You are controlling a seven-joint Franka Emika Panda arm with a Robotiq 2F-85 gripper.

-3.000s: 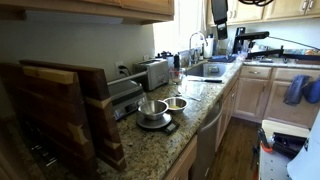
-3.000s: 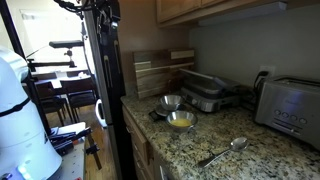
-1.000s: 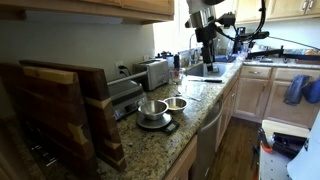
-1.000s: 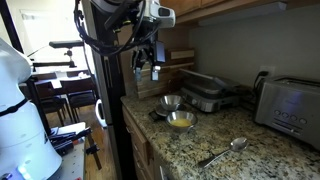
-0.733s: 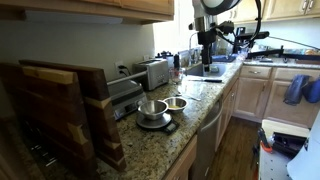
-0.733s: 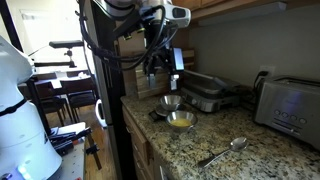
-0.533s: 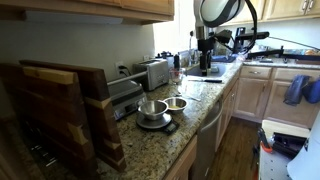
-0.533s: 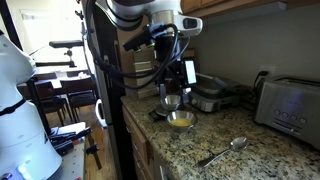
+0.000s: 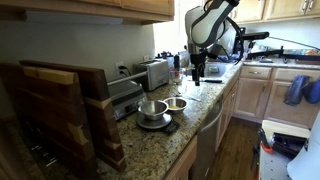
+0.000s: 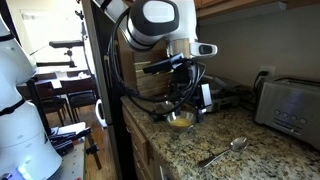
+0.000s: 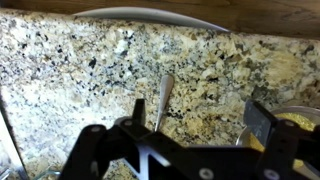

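1. The arm [image 9: 207,22] bends over in a high arch, its white links curving downward in both exterior views [image 10: 152,22].
2. The wrist [image 10: 190,55] faces straight down.
3. The tool [image 9: 197,72] hangs low beneath the wrist, tips pointing down.
4. In the wrist view its two dark fingers [image 11: 137,112] stand spread wide apart, clasping nothing.

The arm [image 10: 150,25] is swinging in from out of frame and dropping toward the table [image 10: 255,165], bringing the gripper [image 10: 193,107] down from cabinet height. The gripper is moving toward the spoon [image 10: 225,152].
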